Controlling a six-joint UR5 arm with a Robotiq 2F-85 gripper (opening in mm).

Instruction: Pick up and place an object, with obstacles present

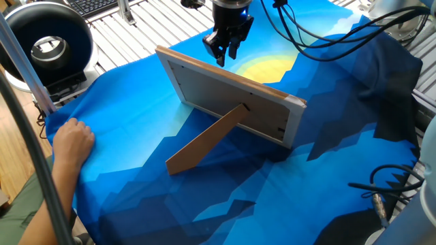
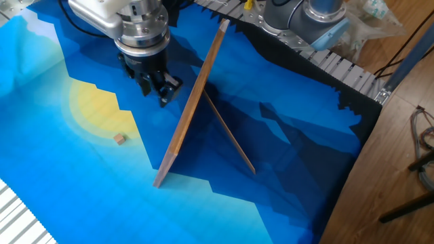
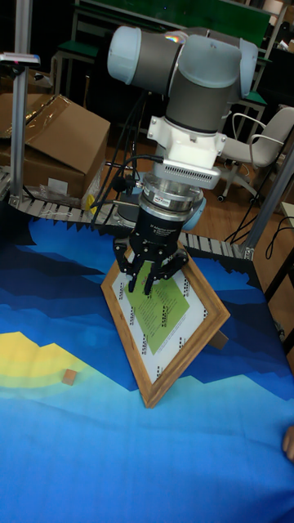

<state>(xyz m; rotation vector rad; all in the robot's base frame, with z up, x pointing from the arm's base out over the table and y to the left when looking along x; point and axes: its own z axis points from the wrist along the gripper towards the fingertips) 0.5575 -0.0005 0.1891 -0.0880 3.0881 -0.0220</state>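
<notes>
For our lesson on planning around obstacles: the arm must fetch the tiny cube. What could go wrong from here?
1. The pincer hangs close beside the propped wooden-rimmed picture frame; a sideways swing might knock it over.
2. The small beige cube is tiny, so the closed fingers could push it away or miss.

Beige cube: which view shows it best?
The other fixed view: the beige cube lies unobstructed on the cloth's yellow patch. The tall fixed view shows it too, near the left edge. In one fixed view the picture frame hides it.
</notes>
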